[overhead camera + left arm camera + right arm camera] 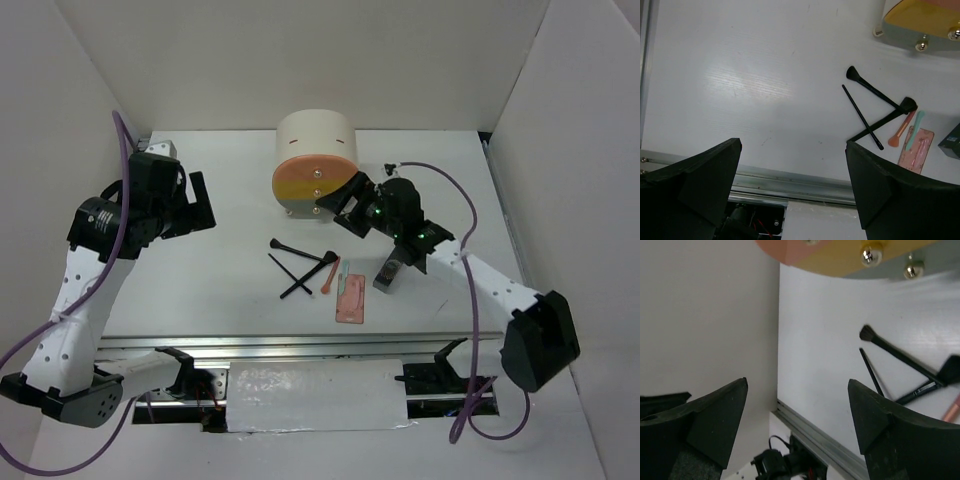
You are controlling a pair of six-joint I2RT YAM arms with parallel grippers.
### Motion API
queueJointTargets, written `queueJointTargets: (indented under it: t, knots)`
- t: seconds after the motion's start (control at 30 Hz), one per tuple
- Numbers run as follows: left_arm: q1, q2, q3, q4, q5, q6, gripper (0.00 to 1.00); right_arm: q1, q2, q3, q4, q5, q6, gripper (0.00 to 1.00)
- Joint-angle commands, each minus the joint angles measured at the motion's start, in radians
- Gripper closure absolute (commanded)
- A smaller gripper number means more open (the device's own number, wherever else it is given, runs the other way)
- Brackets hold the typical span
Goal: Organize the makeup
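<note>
Wide-open, empty left gripper [793, 145] and right gripper [798, 384]; beyond, crossed thin black brushes [862, 117], orange-pink stick [901, 131], teal stick [915, 131], pink palette [916, 152].

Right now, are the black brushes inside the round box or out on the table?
Out. The black brushes lie crossed on the table, in front of the round box.

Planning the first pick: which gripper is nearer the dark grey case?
Right. The right gripper hangs just beyond the dark grey case; the left gripper is far off to its left.
</note>
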Motion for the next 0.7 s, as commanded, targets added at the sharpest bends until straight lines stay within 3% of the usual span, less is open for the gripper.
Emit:
queueJointTargets:
  t: [0.0,0.07,0.1,0.67]
  knots:
    - [-0.003,-0.026,0.029,0.025,0.038,-0.007,0.0,0.008,0.123,0.071,0.275,0.074,0.066,0.12]
    - [-0.003,-0.025,0.043,0.014,0.042,-0.01,0.01,0.005,0.175,0.122,0.284,0.09,0.069,0.19]
    - [-0.003,-0.029,0.043,0.014,0.05,-0.011,0.01,0.006,0.226,0.142,0.276,0.098,0.069,0.28]
    - [-0.003,-0.086,-0.01,-0.007,0.047,-0.014,0.01,-0.028,0.467,0.387,0.184,0.137,0.049,0.42]
